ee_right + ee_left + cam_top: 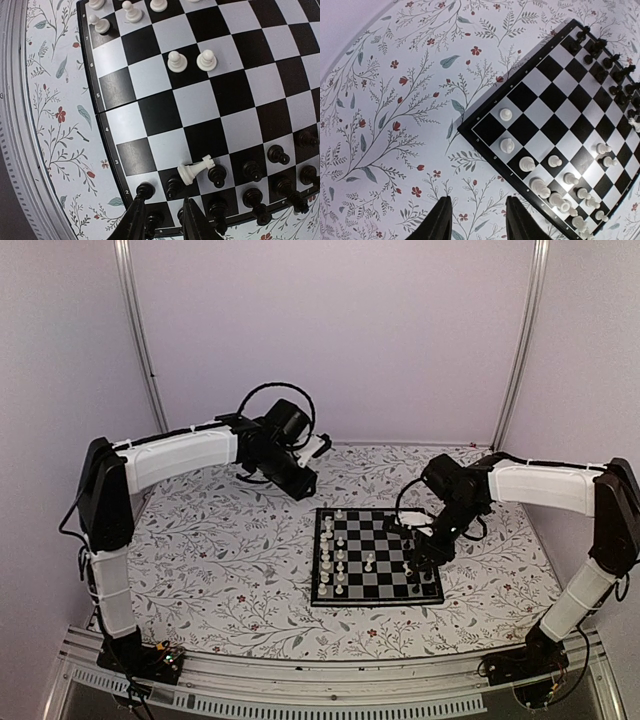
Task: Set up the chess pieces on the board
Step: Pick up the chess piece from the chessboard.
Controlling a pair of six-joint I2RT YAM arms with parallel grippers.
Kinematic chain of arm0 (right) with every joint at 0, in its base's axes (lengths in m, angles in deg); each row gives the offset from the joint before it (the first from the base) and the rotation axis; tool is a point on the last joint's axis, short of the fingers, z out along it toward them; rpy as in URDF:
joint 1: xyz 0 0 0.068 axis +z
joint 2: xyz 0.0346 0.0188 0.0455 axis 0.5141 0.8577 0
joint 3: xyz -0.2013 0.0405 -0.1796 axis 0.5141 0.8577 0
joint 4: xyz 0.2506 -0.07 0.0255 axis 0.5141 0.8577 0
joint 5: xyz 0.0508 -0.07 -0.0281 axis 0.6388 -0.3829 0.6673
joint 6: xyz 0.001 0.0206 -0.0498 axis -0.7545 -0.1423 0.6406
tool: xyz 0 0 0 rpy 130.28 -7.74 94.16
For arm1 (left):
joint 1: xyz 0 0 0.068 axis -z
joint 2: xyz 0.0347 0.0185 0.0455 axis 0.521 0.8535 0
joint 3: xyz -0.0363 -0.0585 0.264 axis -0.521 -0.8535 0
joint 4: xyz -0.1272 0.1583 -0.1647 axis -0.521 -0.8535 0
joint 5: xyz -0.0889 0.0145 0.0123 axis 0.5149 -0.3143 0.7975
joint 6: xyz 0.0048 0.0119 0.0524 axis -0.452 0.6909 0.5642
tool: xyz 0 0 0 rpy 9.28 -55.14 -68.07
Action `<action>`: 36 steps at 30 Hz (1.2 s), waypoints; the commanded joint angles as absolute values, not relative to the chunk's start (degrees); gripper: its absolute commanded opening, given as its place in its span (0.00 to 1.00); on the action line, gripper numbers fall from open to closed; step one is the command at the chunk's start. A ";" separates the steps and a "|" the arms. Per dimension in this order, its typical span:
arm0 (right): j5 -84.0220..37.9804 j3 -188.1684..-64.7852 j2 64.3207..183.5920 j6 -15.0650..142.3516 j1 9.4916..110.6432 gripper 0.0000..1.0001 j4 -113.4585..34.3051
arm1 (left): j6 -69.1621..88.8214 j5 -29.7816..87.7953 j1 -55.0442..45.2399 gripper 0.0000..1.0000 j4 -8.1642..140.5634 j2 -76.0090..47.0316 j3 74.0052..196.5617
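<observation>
On board (pixel 200 106), tipped white piece (pixel 194 170)

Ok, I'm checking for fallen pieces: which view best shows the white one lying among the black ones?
The right wrist view: the tipped white piece lies close and sharp beside a black pawn. The top view gives only a pale speck; the left wrist view clips it at the frame edge.

The right gripper (pixel 162 222) hangs over the board (pixel 165 105) at the edge where the black pieces (pixel 250 172) stand, fingers narrowly apart above them. A white piece (pixel 195 170) lies tipped just beside a black pawn (pixel 217 175). Two white pawns (pixel 176 61) stand mid-board.
</observation>
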State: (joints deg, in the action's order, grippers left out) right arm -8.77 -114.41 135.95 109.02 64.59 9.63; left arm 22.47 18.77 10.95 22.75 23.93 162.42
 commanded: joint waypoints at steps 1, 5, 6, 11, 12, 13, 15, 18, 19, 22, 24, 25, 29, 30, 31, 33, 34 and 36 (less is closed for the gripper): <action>-11.16 -117.09 136.89 108.85 65.46 0.28 11.97 | 21.60 24.52 10.52 0.39 29.81 18.93 156.89; -10.88 -119.36 139.17 107.79 66.18 0.27 13.71 | 20.18 23.91 10.61 0.39 38.04 13.24 147.01; -10.40 -119.84 139.66 107.41 66.18 0.27 14.31 | 20.53 22.69 10.92 0.38 39.79 11.98 144.96; -8.62 -120.71 143.25 106.12 66.44 0.30 16.62 | 21.06 19.05 13.22 0.42 39.73 10.42 144.34; -8.59 -120.84 143.75 105.94 66.45 0.30 16.72 | 20.91 19.09 13.43 0.42 39.29 10.73 144.59; -8.67 -121.01 144.10 105.64 66.49 0.31 16.91 | 20.94 19.01 13.57 0.43 38.77 11.12 145.02; -9.06 -121.51 145.06 105.23 66.45 0.31 17.04 | 20.80 18.99 13.90 0.42 37.79 12.03 145.72; -9.53 -122.21 145.60 104.78 66.47 0.32 17.17 | 20.95 19.00 14.21 0.43 37.46 12.44 145.91; -9.64 -122.42 145.76 104.62 66.45 0.32 17.20 | 20.97 18.91 14.31 0.43 37.40 12.58 145.84; -9.66 -123.03 146.29 104.33 66.43 0.34 17.14 | 21.14 18.72 14.39 0.43 37.28 12.97 145.90; -9.65 -123.24 146.72 104.01 66.45 0.35 17.23 | 21.22 18.81 14.52 0.43 37.03 13.23 145.99; -9.66 -123.33 146.84 103.89 66.46 0.35 17.24 | 21.28 18.73 14.62 0.43 36.95 13.28 146.06; -9.86 -123.72 147.52 103.69 66.49 0.36 17.23 | 21.32 18.55 14.98 0.43 36.67 13.54 146.08; -9.93 -123.85 147.61 103.56 66.52 0.36 17.30 | 21.32 18.48 15.05 0.43 36.61 13.57 146.10; -10.06 -123.95 147.79 103.47 66.53 0.36 17.31 | 21.32 18.40 15.09 0.43 36.59 13.65 146.16; -10.30 -124.05 147.96 103.33 66.61 0.37 17.39 | 21.32 18.21 15.19 0.43 36.46 13.68 146.17; -10.40 -124.06 148.03 103.33 66.69 0.36 17.36 | 21.32 18.15 15.18 0.43 36.35 13.77 146.24; -10.88 -123.99 148.08 103.31 66.80 0.36 17.29 | 21.32 18.11 15.31 0.43 36.24 13.82 146.30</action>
State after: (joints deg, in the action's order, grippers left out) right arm -9.73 -122.59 147.21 103.89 66.18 16.60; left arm 21.16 18.66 14.25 36.68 12.93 144.72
